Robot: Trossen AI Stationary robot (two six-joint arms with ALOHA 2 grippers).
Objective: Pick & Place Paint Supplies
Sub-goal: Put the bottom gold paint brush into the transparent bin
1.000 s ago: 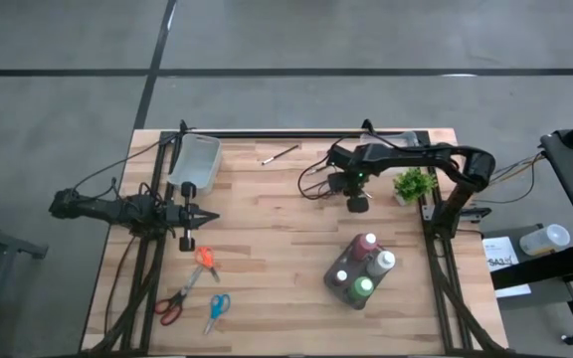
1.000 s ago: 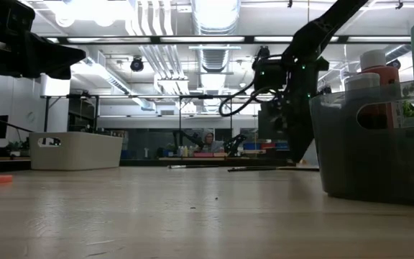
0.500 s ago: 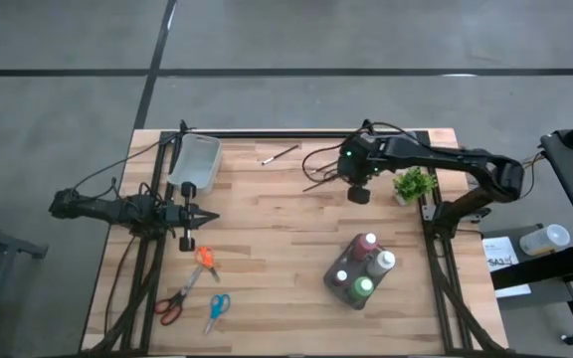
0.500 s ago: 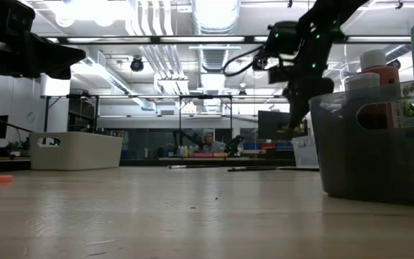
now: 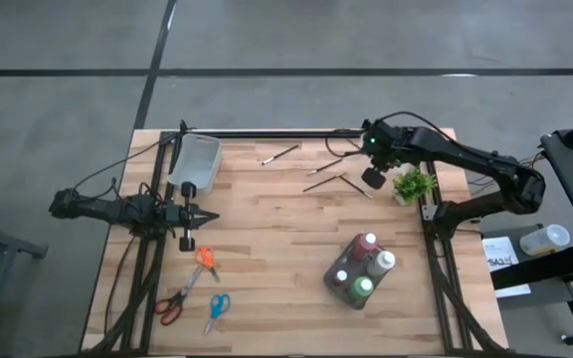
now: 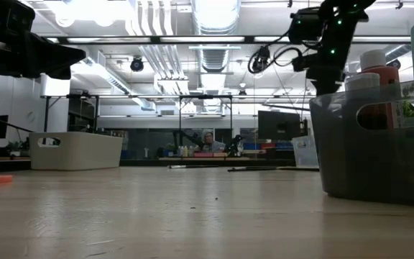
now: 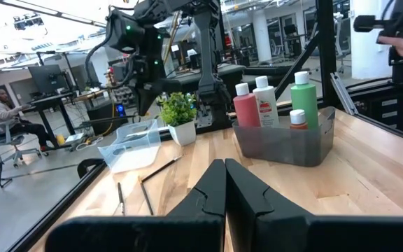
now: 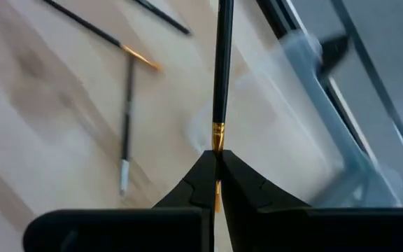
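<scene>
Right gripper (image 8: 215,171) clamped on paintbrush (image 8: 220,77) above table's (image 5: 267,259) far edge, left gripper (image 5: 205,217) closed, idle.

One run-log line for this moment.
right gripper: shut on paintbrush, raised | left gripper: shut, idle | paint bottles: in grey caddy
</scene>
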